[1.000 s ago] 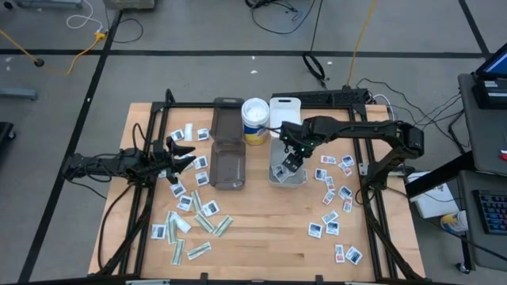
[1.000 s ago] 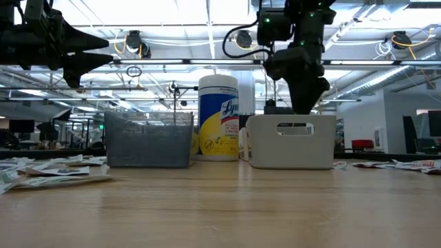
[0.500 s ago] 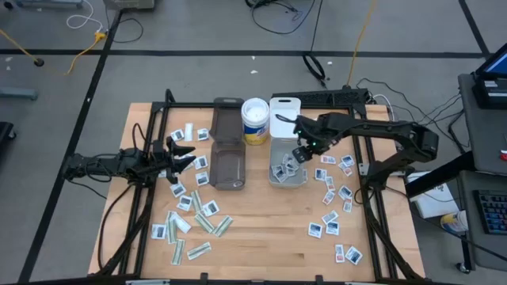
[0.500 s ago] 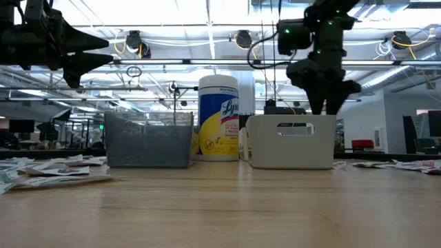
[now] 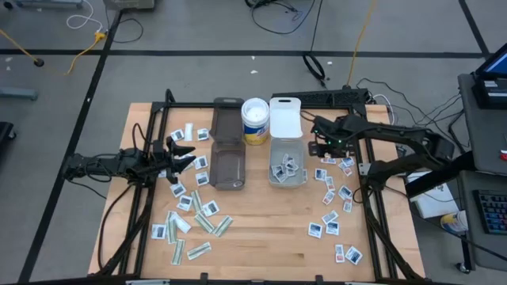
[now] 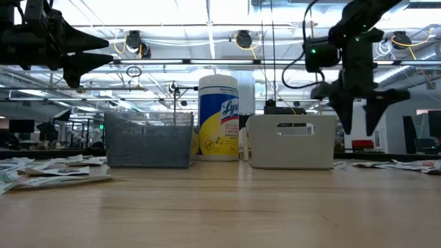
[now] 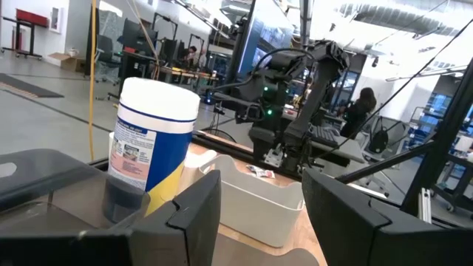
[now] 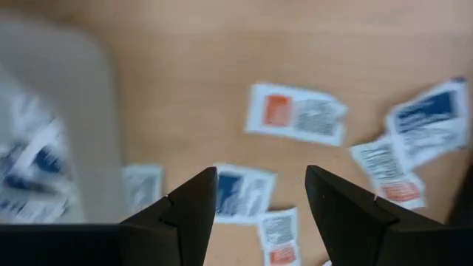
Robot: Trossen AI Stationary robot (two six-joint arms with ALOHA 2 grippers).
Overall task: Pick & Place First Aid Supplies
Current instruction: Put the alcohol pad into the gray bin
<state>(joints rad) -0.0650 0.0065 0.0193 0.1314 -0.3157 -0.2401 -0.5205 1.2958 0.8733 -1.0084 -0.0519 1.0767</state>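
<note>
The first aid supplies are small flat packets. They lie scattered on the wood at the left (image 5: 190,214) and right (image 5: 333,198), and a few lie inside the white bin (image 5: 287,180). My right gripper (image 5: 321,146) hangs open just right of that bin, pointing down over packets on the table (image 8: 242,193), well above them (image 6: 357,124). It touches nothing. My left gripper (image 5: 188,156) waits open and level, high over the left packets (image 6: 103,52).
A smoky bin (image 5: 228,154) stands left of the white bin. A wipes canister (image 5: 255,120) and a white lid (image 5: 285,123) stand behind them. A black frame (image 5: 372,198) borders the table. Bare wood lies along the near middle (image 5: 269,245).
My right gripper has moved from above the white bin toward the table's right edge. It has sunk slightly and rolled about its downward-pointing axis. The bin and its packets stay put.
</note>
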